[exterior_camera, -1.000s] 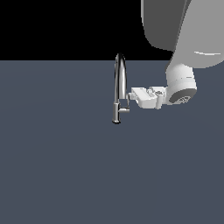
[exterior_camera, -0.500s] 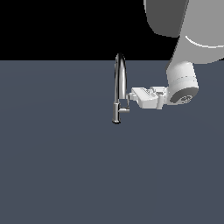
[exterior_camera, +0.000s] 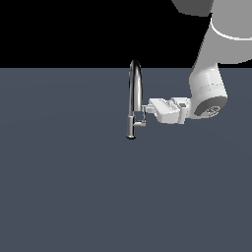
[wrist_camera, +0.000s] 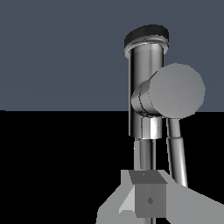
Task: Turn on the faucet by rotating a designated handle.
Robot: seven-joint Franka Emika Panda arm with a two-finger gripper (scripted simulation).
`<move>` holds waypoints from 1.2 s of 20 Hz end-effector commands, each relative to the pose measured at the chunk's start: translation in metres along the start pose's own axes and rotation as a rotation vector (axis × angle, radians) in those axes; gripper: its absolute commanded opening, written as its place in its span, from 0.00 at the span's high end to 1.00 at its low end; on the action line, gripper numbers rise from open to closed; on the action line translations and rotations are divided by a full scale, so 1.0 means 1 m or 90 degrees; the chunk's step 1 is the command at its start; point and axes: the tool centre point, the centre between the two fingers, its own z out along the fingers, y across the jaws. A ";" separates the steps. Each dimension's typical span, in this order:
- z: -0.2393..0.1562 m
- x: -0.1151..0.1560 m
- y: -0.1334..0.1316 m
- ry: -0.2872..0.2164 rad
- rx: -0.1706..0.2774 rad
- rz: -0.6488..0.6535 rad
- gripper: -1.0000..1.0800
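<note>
One tall chrome gooseneck faucet (exterior_camera: pixel 134 96) stands mid-frame; one small chrome lever handle (exterior_camera: pixel 140 123); one white gripper (exterior_camera: pixel 144 109) touches it, jaw spread unclear.

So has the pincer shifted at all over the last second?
Barely. Against the faucet, the pincer sits at about the same spot beside the spout, just above the handle; only the arm's upper links swung toward the exterior view's right.

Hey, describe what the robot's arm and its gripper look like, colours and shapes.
The arm is white to light grey, built of smooth rounded segments, with a darker grey circular cap at the wrist joint. The gripper is a boxy white body ending in short pale fingers. No cables show, but small markings do.
</note>
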 end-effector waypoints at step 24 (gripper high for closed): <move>0.002 0.014 0.058 -0.002 -0.004 0.000 1.00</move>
